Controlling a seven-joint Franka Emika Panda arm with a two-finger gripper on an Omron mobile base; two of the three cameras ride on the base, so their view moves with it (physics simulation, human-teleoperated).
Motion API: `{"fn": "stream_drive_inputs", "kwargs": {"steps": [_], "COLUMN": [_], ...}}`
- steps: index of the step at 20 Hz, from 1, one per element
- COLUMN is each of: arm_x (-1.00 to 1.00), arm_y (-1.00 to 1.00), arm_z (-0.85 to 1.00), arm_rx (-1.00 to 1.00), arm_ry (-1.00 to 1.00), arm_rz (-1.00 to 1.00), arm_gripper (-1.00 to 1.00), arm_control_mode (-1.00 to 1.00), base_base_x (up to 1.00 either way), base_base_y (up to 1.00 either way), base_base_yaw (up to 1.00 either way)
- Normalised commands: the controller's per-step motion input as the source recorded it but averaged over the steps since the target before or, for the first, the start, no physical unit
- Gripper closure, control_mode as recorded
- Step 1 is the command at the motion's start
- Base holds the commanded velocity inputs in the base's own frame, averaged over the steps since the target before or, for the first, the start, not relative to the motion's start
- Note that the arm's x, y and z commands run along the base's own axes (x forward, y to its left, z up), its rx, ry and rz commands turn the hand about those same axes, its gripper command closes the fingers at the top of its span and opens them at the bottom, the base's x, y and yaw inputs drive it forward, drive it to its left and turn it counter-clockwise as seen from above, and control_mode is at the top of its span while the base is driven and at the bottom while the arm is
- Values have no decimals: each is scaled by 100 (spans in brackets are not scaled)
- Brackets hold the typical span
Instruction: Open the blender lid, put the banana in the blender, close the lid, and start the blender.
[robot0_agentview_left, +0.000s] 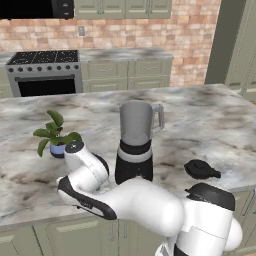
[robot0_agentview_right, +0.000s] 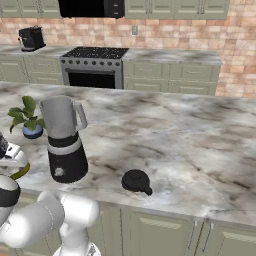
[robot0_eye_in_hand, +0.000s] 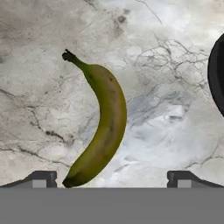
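Seen from the hand camera: banana (robot0_eye_in_hand: 103, 124) flat on the marble counter (robot0_eye_in_hand: 166, 109), stem end away from the fingertips (robot0_eye_in_hand: 43, 178), which stand wide apart with nothing between them; gripper (robot0_eye_in_hand: 111, 179) open. Dark blender base at that view's right edge.

From the base cameras: blender (robot0_agentview_left: 136, 142), jar uncapped, upright on the counter; lid (robot0_agentview_left: 201, 169) lying apart to its right. Potted plant (robot0_agentview_left: 55, 134) left of the blender. A sliver of banana just visible past the wrist in the right view.

Arm folded low to the left of the blender, hand pointing down at the counter.
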Motion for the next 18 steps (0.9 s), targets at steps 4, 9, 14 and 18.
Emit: {"fn": "stream_drive_inputs", "kwargs": {"steps": [4, 9, 14, 18], "arm_x": [25, 14, 1, 0], "arm_y": [3, -2, -2, -22], "arm_z": [-28, -23, -21, -21], "arm_rx": [6, 10, 13, 12], "arm_ry": [-2, -10, -12, -7], "arm_rz": [-3, -1, 0, 0], "arm_gripper": [-100, -100, -100, -100], "arm_control_mode": [-100, -100, -100, -100], "base_base_x": [0, 0, 0, 0], "base_base_y": [0, 0, 0, 0], "base_base_yaw": [0, 0, 0, 0]}}
